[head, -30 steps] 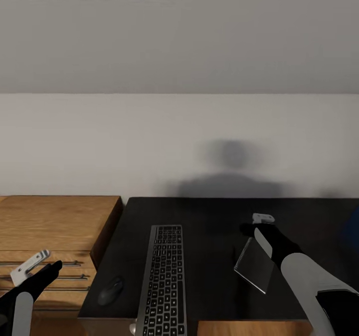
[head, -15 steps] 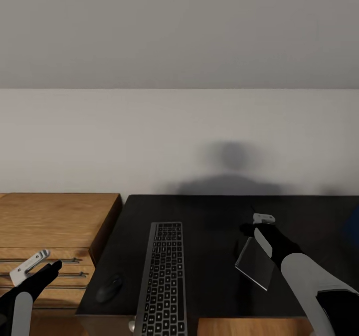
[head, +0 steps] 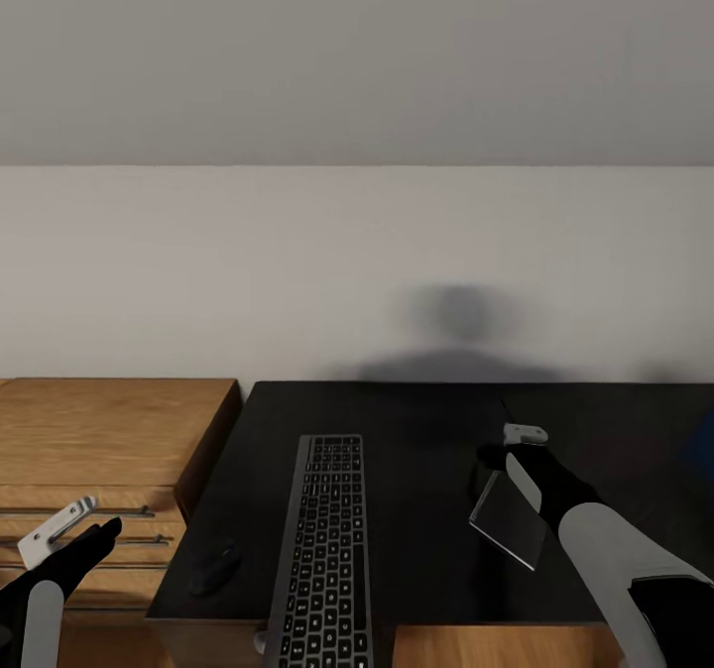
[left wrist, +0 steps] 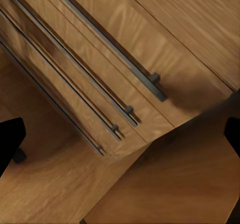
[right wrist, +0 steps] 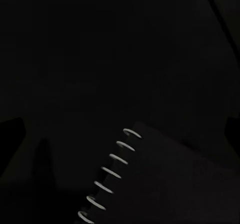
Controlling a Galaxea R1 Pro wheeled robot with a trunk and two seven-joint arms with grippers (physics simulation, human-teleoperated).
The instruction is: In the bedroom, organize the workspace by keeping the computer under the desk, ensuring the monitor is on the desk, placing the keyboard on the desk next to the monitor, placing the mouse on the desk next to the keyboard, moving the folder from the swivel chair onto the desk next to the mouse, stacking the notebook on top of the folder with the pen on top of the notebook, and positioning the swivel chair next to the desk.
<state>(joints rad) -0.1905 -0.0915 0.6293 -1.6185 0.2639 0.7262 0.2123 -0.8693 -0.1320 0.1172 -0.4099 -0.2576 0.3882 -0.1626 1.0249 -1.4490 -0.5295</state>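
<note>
A keyboard lies lengthwise on the dark worktop, a mouse just beside it. The right claw holds a tilted notebook above the worktop.

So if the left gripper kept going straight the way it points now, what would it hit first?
Most likely the wooden drawer unit beside the desk: the left wrist view, looking along the left gripper, shows its drawer fronts and bar handles ahead. Depth is unclear, so the floor could come first.

a wooden drawer unit with long dark handles, beside a plain pale wall.
</note>
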